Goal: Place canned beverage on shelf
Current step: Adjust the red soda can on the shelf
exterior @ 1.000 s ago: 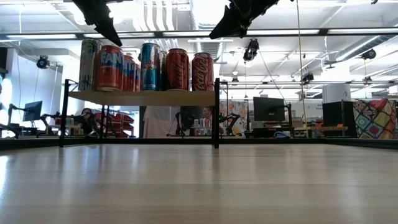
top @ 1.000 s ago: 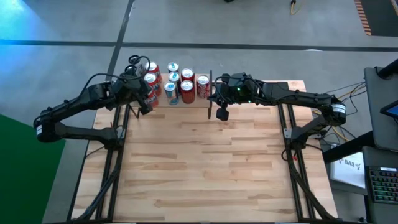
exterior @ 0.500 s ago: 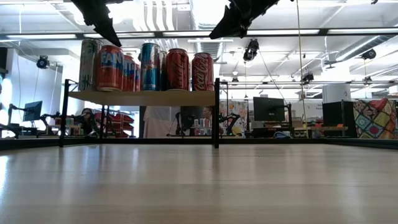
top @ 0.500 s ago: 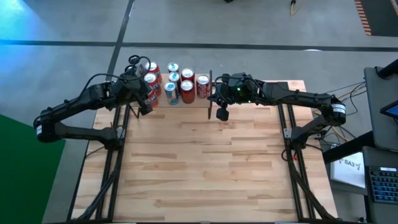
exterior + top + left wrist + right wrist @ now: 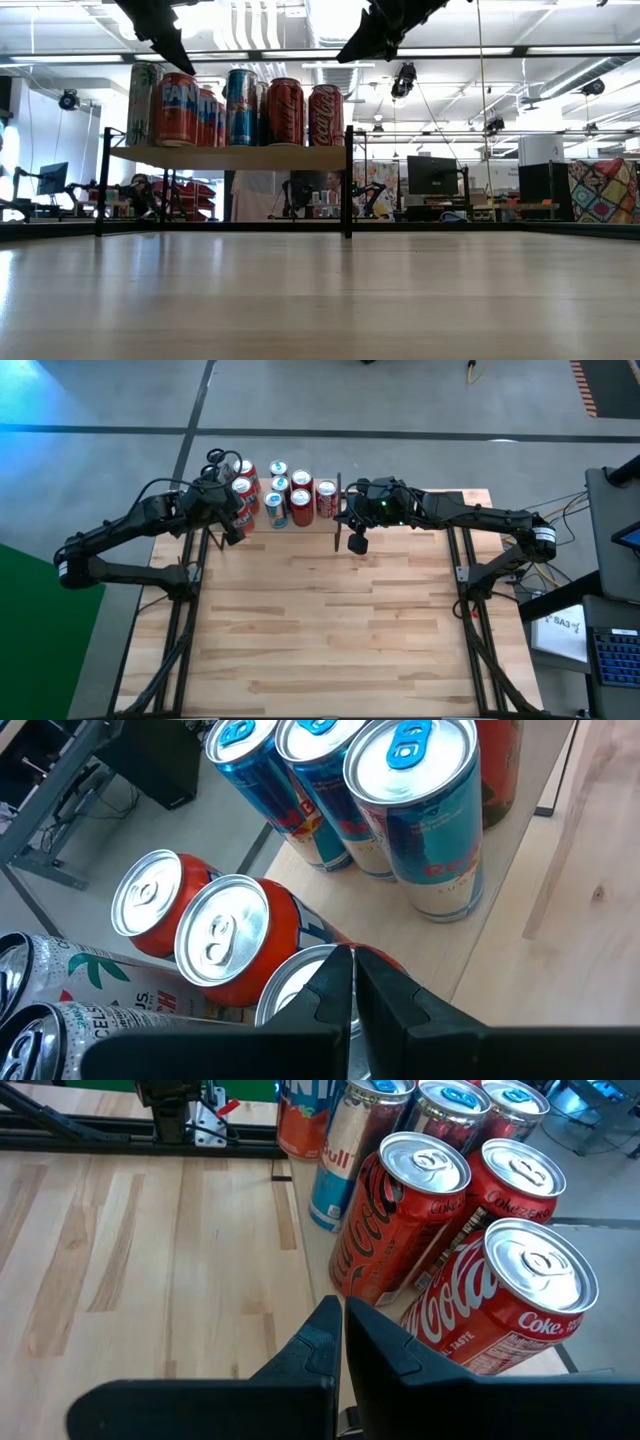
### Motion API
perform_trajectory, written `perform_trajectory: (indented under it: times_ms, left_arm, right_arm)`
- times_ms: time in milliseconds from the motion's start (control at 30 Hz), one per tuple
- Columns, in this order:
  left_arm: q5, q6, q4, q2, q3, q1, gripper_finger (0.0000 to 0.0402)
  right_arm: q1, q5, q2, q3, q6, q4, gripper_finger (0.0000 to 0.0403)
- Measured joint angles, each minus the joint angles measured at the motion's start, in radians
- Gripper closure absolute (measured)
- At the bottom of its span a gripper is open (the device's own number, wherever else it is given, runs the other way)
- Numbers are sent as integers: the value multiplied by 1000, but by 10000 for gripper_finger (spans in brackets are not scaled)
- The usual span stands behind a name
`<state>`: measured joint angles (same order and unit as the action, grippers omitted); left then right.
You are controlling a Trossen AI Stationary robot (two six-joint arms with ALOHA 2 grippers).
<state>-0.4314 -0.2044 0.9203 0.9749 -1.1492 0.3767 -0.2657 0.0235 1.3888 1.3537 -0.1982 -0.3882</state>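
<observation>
The shelf [image 5: 230, 157], a light wood board on thin black uprights, stands at the table's far left. Several cans stand upright on it: orange ones [image 5: 178, 108], blue ones [image 5: 425, 815] and red cola cans [image 5: 500, 1305]. My left gripper [image 5: 352, 982] is shut and holds nothing. It hangs just above the orange cans [image 5: 220, 942] at the shelf's left end, and shows at the top of the low view [image 5: 178, 55]. My right gripper [image 5: 340, 1325] is also shut with nothing in it. It hovers in the air beside the red cans at the shelf's right end [image 5: 343, 512].
The wooden tabletop [image 5: 330, 630] stretches bare toward the near edge. A black upright [image 5: 348, 180] marks the shelf's right front corner, below my right gripper. Two white cans [image 5: 60, 995] show at the shelf's left end. Room clutter lies beyond the table.
</observation>
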Motion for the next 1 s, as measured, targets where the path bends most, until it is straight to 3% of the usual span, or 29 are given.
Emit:
perform_trajectory:
  times_ms: [1000]
  left_arm:
    - [30, -75, 0, 0, 0, 0, 402]
  right_arm:
    - [0, 0, 1, 0, 4, -23, 394]
